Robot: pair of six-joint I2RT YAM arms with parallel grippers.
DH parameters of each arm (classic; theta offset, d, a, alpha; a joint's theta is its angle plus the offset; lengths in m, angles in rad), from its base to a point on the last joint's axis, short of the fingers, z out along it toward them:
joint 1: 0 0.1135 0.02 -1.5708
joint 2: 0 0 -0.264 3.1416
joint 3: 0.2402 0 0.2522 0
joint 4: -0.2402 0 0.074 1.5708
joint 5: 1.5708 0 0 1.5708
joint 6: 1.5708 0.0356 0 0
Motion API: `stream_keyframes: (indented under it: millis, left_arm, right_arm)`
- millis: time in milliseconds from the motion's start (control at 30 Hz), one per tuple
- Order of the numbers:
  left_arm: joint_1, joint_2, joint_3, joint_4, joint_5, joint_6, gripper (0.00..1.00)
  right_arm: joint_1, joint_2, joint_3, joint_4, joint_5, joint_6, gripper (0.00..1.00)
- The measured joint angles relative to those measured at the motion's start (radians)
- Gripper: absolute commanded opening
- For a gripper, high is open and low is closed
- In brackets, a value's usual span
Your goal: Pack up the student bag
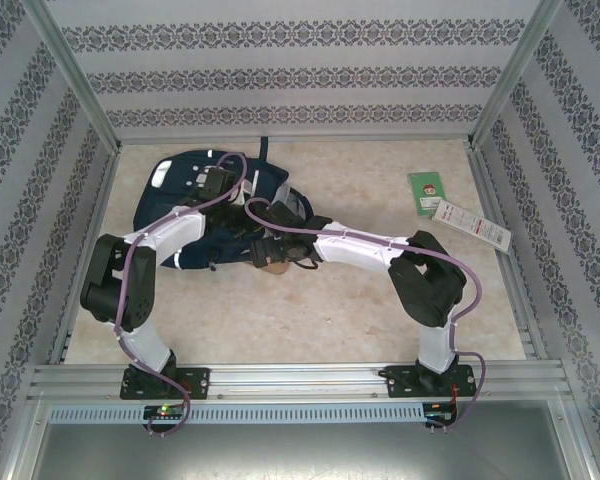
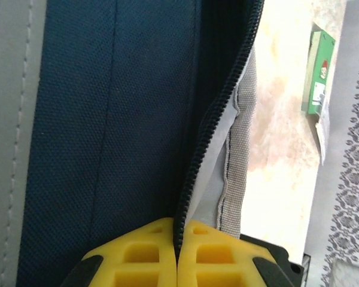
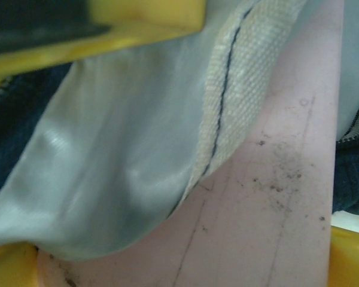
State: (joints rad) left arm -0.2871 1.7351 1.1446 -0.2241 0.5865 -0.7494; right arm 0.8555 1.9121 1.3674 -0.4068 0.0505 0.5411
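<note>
Right claw (image 3: 137, 143) half-hidden inside student bag (image 3: 78, 185)

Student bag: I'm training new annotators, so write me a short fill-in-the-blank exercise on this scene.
The left gripper has its jaws ___ on the student bag's zipper.
The green card lies on the table on the bag's ___ side.
The bag's lining is coloured ___.
Missing: shut; right; grey.
</note>
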Motion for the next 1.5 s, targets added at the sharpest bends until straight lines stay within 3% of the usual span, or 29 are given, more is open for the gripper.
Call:
stream_keyframes:
  millis: [200, 500, 567, 633, 700, 733, 1000, 1500]
  left_arm:
    - [-0.013, 0.048, 0.043, -0.023, -0.048, 0.007, 0.00]
    - [-0.014, 0.084, 0.067, -0.021, -0.067, 0.008, 0.00]
    - [-0.014, 0.071, 0.067, -0.016, -0.067, 0.008, 0.00]
    - [-0.014, 0.055, 0.061, -0.020, -0.069, 0.008, 0.00]
    - [-0.014, 0.028, 0.055, -0.047, -0.080, 0.008, 0.00]
    - [-0.014, 0.013, 0.054, -0.068, -0.087, 0.009, 0.00]
    - [-0.012, -0.174, 0.055, -0.230, -0.144, 0.036, 0.00]
    - [0.001, -0.289, 0.027, -0.249, -0.134, 0.010, 0.00]
  right_arm:
    - [0.005, -0.031, -0.032, -0.009, 0.005, -0.001, 0.98]
    - [0.006, -0.199, -0.131, -0.037, 0.014, 0.001, 0.98]
    - [0.000, -0.219, -0.164, -0.034, 0.005, 0.013, 0.85]
    - [-0.012, -0.225, -0.194, -0.019, -0.023, 0.031, 0.64]
    - [-0.034, -0.224, -0.224, -0.003, -0.048, 0.047, 0.38]
    - [-0.042, -0.222, -0.232, 0.000, -0.056, 0.055, 0.33]
    - [-0.055, -0.148, -0.220, 0.057, -0.112, 0.071, 0.23]
    - [-0.044, 0.084, 0.108, -0.003, -0.180, 0.114, 0.27]
